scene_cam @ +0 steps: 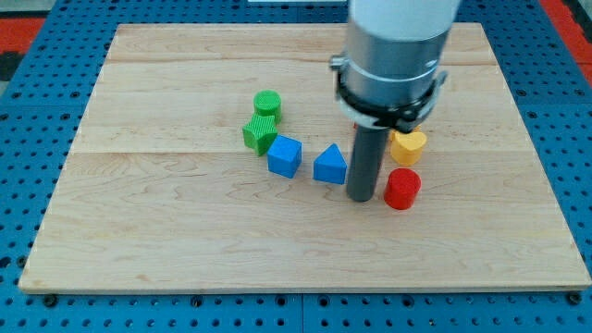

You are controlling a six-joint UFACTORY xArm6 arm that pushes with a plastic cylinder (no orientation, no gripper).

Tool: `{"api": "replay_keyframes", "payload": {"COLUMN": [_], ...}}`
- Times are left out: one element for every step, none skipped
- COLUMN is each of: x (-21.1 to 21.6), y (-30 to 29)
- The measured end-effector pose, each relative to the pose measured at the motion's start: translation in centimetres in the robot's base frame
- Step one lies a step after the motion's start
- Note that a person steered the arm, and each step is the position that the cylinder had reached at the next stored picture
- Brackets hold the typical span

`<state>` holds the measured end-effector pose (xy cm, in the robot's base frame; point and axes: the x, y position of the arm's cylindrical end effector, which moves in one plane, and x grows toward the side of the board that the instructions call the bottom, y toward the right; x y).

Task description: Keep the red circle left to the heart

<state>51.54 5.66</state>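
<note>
One rightward slip of my tip, just left of the red circle, then out right of the farther yellow heart; no hand, bare rod.

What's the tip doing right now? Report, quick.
My tip: no gripper, holds nothing; it rests on the board between the blue triangle and the red circle, just left of the circle; contact cannot be told.

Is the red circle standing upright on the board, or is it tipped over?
Upright: the red circle shows its flat round top and stands on the board, just right of my tip.
</note>
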Motion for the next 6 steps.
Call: {"api": "replay_keyframes", "payload": {"x": [1.9, 2.4, 2.5, 0.1, -2.8, -4.4], "y": [0.2, 4.2, 7.9, 7.6, 7.2, 7.3]}}
